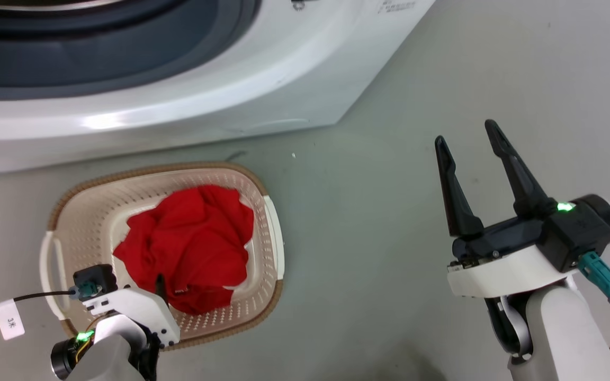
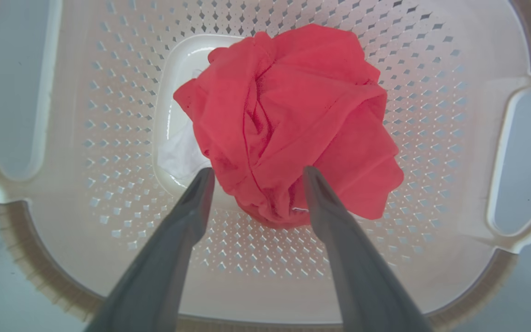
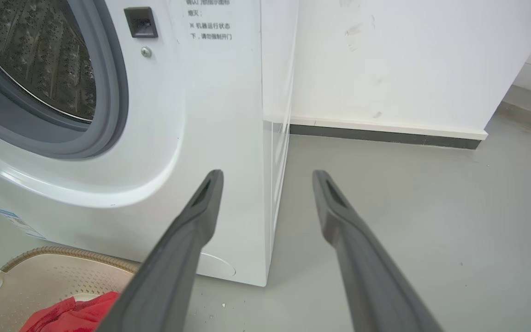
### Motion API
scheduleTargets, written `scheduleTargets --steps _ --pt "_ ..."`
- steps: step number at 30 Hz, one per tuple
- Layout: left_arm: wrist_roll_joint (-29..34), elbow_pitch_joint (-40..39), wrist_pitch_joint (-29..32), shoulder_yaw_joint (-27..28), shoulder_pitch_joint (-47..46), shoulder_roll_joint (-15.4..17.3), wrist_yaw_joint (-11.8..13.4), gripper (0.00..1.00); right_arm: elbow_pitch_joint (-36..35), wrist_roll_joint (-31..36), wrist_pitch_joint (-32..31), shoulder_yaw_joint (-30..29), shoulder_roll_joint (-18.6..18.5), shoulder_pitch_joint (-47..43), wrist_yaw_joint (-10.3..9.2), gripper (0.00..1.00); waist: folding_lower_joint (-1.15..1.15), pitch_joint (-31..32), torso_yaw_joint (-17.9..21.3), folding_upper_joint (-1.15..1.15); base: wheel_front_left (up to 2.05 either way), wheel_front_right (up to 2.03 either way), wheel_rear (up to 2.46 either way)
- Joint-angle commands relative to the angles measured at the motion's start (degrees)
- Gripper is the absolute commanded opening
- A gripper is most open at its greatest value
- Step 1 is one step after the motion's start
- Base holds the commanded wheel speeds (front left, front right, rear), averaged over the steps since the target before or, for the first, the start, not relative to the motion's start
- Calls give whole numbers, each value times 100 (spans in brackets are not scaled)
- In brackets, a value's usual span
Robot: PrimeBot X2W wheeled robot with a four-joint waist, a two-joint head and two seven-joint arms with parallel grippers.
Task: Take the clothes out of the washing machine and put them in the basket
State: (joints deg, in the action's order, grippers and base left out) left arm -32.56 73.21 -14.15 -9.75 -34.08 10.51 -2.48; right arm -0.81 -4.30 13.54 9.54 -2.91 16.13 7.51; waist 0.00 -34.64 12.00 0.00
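The clothes (image 1: 188,243) lie as a crumpled red heap inside the basket (image 1: 88,222), cream with a brown rim, on the floor before the washing machine (image 1: 231,90). My left gripper (image 1: 161,286) points down over the basket's near side. In the left wrist view it (image 2: 257,171) is open, its fingers (image 2: 191,207) spread on either side of the near edge of the clothes (image 2: 293,115), with nothing clamped. My right gripper (image 1: 465,132) hangs open and empty over bare floor to the right. Its wrist view shows the gripper (image 3: 268,175), the washing machine (image 3: 210,115) and its steel drum (image 3: 39,55).
Grey floor (image 1: 368,222) stretches right of the basket. A white wall with a dark baseboard (image 3: 385,136) runs behind the washer's right side. A cable with a white tag (image 1: 8,320) trails from my left wrist. The basket's corner (image 3: 53,272) sits close to the washer's front.
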Motion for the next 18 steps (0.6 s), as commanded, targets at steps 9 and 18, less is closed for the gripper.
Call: scheduleTargets --steps 9,18 --pt "243 -259 -112 -176 444 -25 15 100 46 152 -254 -224 6 -507 -5 100 0 1484 -397 0 0 0 0" --pt "734 -1841 -117 54 1097 -27 280 100 45 245 -495 -482 7 -965 -4 100 0 2312 -618 0 0 0 0"
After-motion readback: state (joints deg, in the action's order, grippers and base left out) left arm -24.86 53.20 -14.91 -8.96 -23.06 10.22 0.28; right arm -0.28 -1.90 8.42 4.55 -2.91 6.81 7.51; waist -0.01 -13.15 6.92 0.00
